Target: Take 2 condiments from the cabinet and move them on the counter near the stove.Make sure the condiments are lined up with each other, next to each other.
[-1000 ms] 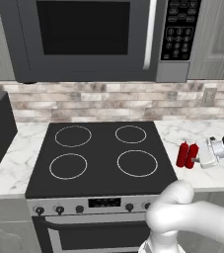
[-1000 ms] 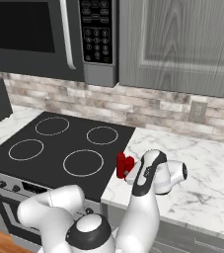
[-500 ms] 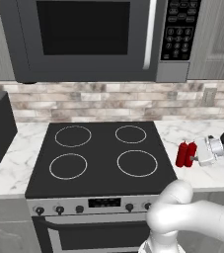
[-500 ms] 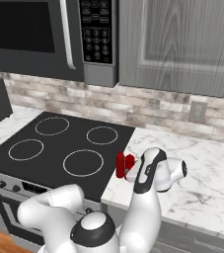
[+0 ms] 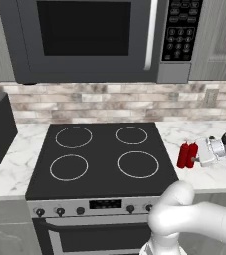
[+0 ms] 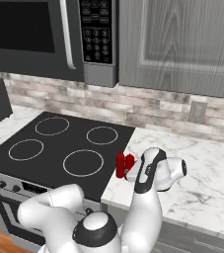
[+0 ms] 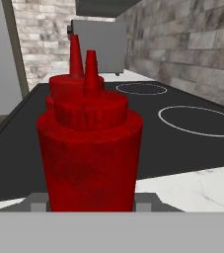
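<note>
The stove [image 5: 102, 159] fills the middle of both base views, black glass with four white rings and a steel front with dark knobs, and it sits exactly as it did a second ago, as does the microwave [image 5: 94, 37] above it. The white marble bench [image 6: 202, 173] runs off to the stove's right, unchanged too. The arm has shifted slightly: in the left base view the hand [image 5: 200, 158] now sits a little closer to the stove than a second ago, and the bottles [image 5: 187, 155] show the same small drift in the picture. Those two red bottles stand upright on the bench just beside the stove's right edge, side by side and touching or nearly so [image 6: 124, 164]. They are alike: slim red cylinders with ribbed shoulders and tapered red nozzles. In the hand view the near bottle [image 7: 90, 158] looms large between the fingertips, with the far bottle [image 7: 74, 74] lined up directly behind it, only its nozzle and shoulder showing. The hand is closed on the near bottle, its jaws narrowed against the sides.
</note>
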Controlling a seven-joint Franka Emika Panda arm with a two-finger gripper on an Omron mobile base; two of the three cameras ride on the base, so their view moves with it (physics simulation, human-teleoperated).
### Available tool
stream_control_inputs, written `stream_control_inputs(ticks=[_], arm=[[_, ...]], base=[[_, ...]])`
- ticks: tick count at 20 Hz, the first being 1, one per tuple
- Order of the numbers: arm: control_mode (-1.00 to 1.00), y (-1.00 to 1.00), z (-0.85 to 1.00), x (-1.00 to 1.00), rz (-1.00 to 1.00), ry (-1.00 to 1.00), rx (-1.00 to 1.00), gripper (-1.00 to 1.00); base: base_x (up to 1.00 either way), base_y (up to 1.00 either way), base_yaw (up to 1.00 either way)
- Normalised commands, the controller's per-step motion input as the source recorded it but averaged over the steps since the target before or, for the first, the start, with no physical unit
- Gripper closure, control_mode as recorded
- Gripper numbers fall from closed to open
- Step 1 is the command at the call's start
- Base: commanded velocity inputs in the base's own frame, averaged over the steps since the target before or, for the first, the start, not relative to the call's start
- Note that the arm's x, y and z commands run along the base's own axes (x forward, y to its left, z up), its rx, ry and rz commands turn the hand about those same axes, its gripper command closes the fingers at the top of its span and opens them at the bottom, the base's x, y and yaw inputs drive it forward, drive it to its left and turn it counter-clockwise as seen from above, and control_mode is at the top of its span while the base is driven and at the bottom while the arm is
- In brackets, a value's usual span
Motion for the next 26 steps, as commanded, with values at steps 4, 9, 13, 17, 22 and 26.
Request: stream_control_inputs(ticks=[4, 9, 13, 17, 22, 26], arm=[[-1.00, 0.09, -0.14, 0.00, 0.00, -0.04, 0.00, 1.00], [-1.00, 0.07, -0.12, 0.00, 0.00, -0.02, 0.00, 1.00], [-1.00, 0.14, -0.14, 0.00, 0.00, -0.03, 0.00, -1.00], [-1.00, 0.16, -0.15, 0.00, 0.00, -0.01, 0.00, -1.00], [-1.00, 0.12, -0.14, 0.00, 0.00, -0.01, 0.00, -1.00], [-1.00, 0.03, -0.15, 0.00, 0.00, 0.00, 0.00, -1.00]], base=[[0.00, 0.00, 0.00], [0.00, 0.00, 0.00], [0.00, 0.00, 0.00], [0.00, 0.00, 0.00], [0.00, 0.00, 0.00], [0.00, 0.00, 0.00]])
